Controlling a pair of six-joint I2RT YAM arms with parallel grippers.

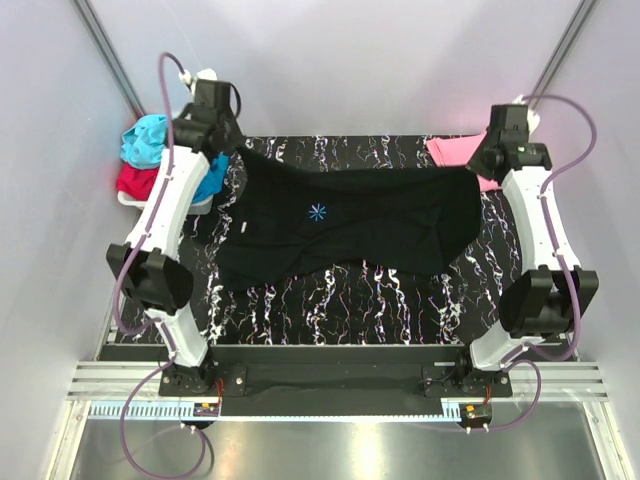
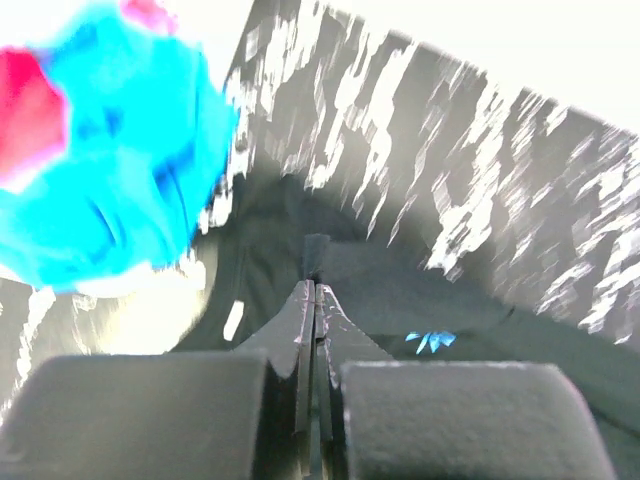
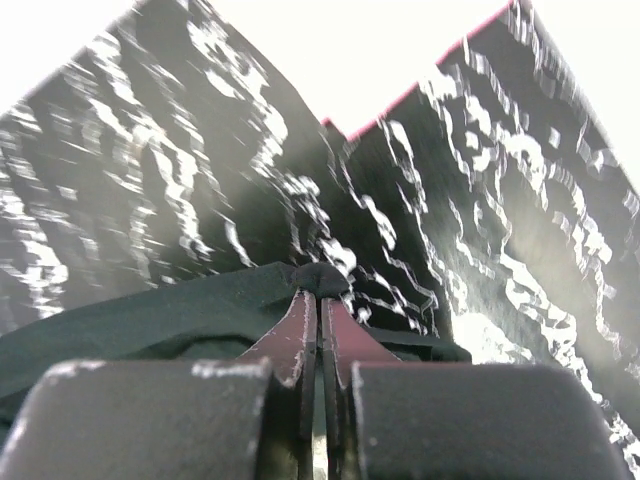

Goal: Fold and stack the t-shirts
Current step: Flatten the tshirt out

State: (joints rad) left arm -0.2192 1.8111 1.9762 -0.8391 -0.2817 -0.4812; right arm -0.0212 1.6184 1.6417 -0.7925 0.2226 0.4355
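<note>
Black t-shirt [image 1: 340, 225]: it hangs stretched between my two grippers. Its far edge is pulled taut from one to the other, and the body spreads toward my bases.
Starburst mark [image 1: 317, 212]: it faces up and sits nearer my left gripper than my right.
Left gripper [image 2: 316, 290]: I have it clamped tight on a pinch of black cloth at one far corner.
Right gripper [image 3: 320, 295]: I have it clamped tight on the opposite far corner.
Step in hand: I judge this to be spreading the shirt flat, ahead of the first fold.
Doing it well: I should keep both grippers level and the pull even. I should draw away from my bases until the rumpled near hem smooths out, then lower both together so the edge lands straight.
Counter [image 1: 330, 300]: the black marbled surface lies under both grippers.
Pink t-shirt [image 1: 452, 150]: it lies just beyond my right gripper.
Teal, red and blue heap [image 1: 148, 158]: it sits close outside my left gripper, so I should avoid snagging it.
</note>
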